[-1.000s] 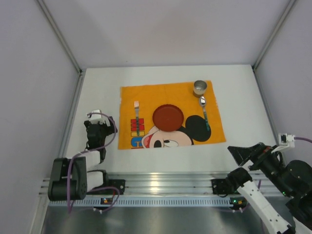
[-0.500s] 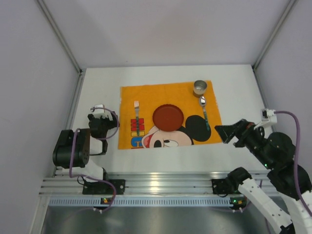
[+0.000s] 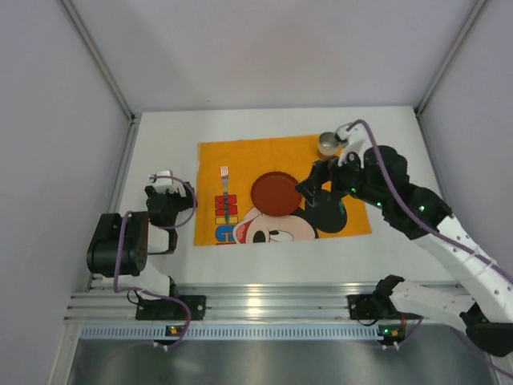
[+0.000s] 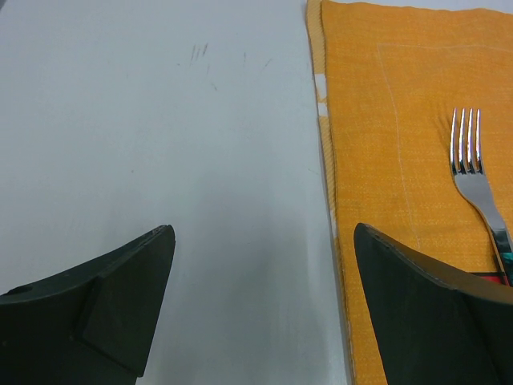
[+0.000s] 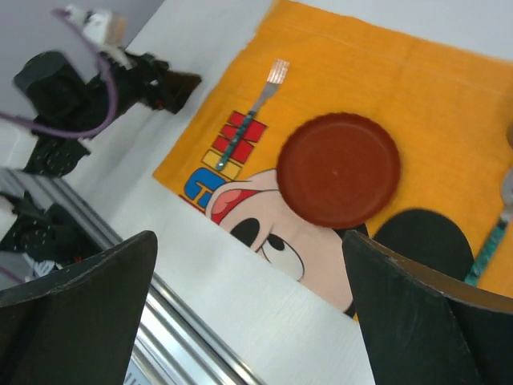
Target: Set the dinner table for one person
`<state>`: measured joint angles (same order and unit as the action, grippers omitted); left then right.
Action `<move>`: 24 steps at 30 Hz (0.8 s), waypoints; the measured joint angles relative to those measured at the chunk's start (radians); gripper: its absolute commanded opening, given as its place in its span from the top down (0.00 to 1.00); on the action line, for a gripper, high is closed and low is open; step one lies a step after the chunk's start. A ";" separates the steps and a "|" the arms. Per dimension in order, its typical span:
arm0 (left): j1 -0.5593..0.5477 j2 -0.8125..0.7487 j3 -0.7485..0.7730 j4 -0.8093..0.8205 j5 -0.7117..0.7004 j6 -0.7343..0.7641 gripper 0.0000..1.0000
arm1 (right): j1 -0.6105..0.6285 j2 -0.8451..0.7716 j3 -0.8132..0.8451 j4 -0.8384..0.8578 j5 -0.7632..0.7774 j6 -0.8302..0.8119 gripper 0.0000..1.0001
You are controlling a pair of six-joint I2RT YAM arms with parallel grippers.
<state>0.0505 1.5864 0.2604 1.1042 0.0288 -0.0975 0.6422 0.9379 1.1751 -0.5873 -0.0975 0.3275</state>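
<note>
Nearest me, the left gripper (image 4: 260, 241) sits low over the table (image 3: 160, 144), jaws wide and holding nothing, just off the 9 o'clock edge of the cloth (image 3: 240, 156). If it pushes toward 3 o'clock from there, I think a finger could catch that edge, ruck the cloth and drag the fork (image 4: 473, 164) out of line. The table is the white top under everything, showing past the cloth on every side.

Further in, the right gripper (image 5: 248, 241) hangs over the cloth at the 3 o'clock side of the plate (image 5: 338, 170), jaws wide too, nothing between them. It rides high above the table. The place looks laid to me: fork at the plate's 9 o'clock, spoon (image 5: 489, 249) at its 3 o'clock, cup (image 3: 328, 145) at its 1 o'clock. So the worry is undoing it. A finger coming down on the plate rim could tip or skid the plate. Seen from above, the arm lies across the spoon and close by the cup, but a level swing toward 12 o'clock would pass well above both.

The plate is bare, nothing on it. The cup stands upright at the cloth's far right corner, partly behind the arm's cable, and it is too small for me to see what, if anything, is inside
</note>
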 measured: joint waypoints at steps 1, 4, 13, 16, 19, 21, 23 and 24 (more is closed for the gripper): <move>0.000 0.000 0.000 0.000 0.000 0.000 0.01 | 0.080 0.053 0.060 -0.011 0.062 -0.055 0.00; 0.000 0.000 0.001 0.000 0.000 0.000 0.01 | 0.354 0.172 0.186 -0.020 0.188 -0.165 0.00; -0.005 0.000 0.003 0.000 -0.003 0.004 0.02 | 0.504 0.193 0.135 -0.071 0.419 -0.103 0.00; -0.005 0.000 0.003 -0.001 -0.004 0.004 0.01 | 0.504 0.103 0.000 -0.057 0.480 -0.023 0.00; -0.005 0.000 0.003 -0.001 -0.004 0.004 0.02 | 0.505 -0.034 -0.176 -0.029 0.552 0.035 0.00; -0.006 0.000 0.003 -0.001 -0.004 0.005 0.01 | 0.505 -0.143 -0.295 0.006 0.595 0.056 0.00; -0.006 0.000 0.003 -0.001 -0.004 0.005 0.01 | 0.505 -0.241 -0.384 0.030 0.652 0.075 0.00; -0.006 0.000 0.003 -0.001 -0.004 0.005 0.02 | 0.505 -0.266 -0.402 0.039 0.678 0.078 0.00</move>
<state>0.0448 1.5864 0.2638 1.1034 0.0246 -0.0925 1.1473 0.6720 0.7727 -0.5484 0.5804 0.4057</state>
